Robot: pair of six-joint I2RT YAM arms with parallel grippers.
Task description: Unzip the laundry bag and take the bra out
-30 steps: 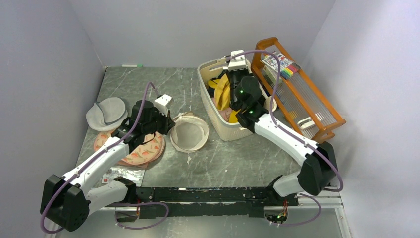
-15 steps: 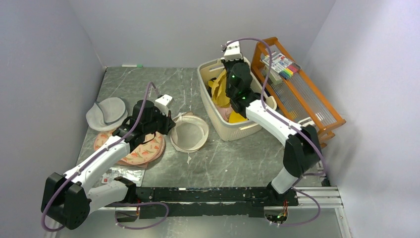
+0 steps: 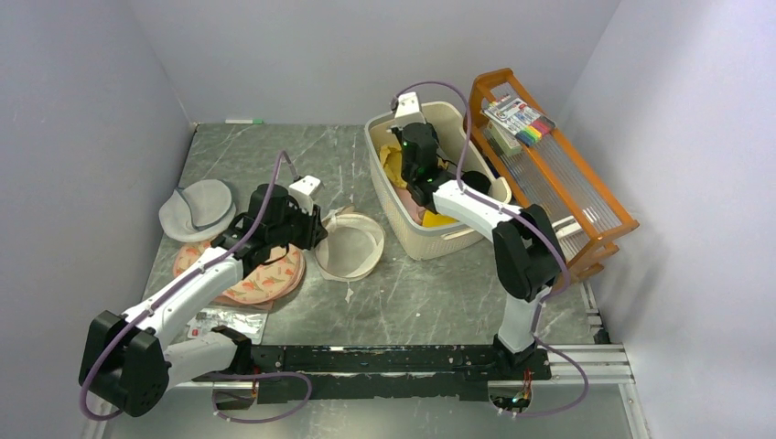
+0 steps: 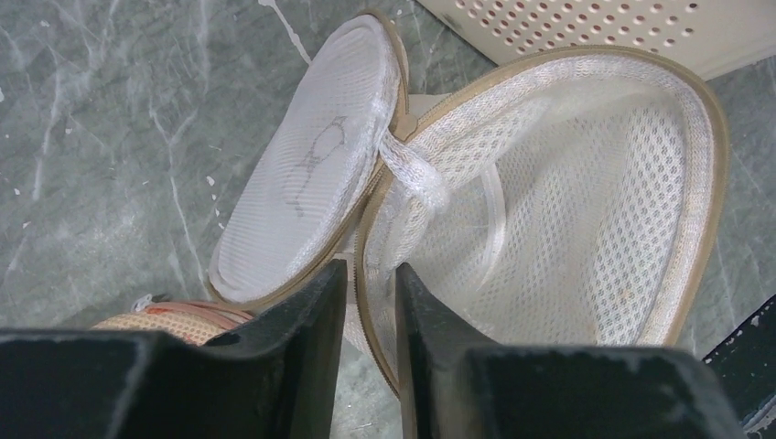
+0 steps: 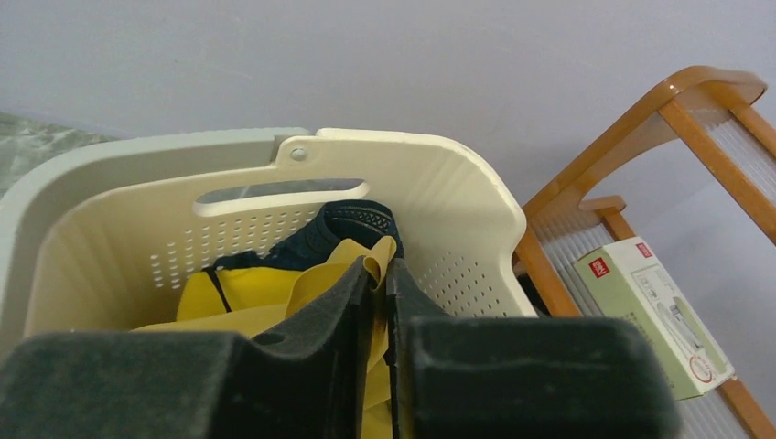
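Note:
The cream-white mesh laundry bag lies unzipped on the table, its lid flipped to the left and its inside showing no garment. My left gripper is partly open around the bag's zip rim, which runs between the fingertips in the left wrist view. My right gripper is over the cream basket and shut on a fold of the mustard-yellow bra, whose thin dark strap shows. The bra hangs into the basket.
The pink bag with orange-red shapes lies under my left arm, and the grey round bag lies left of it. A foil packet lies near the front. A wooden rack stands right of the basket. Other cloths fill the basket.
My right gripper has moved left and down across the basket with the yellow bra in it. My left gripper has stayed on the bag's rim.

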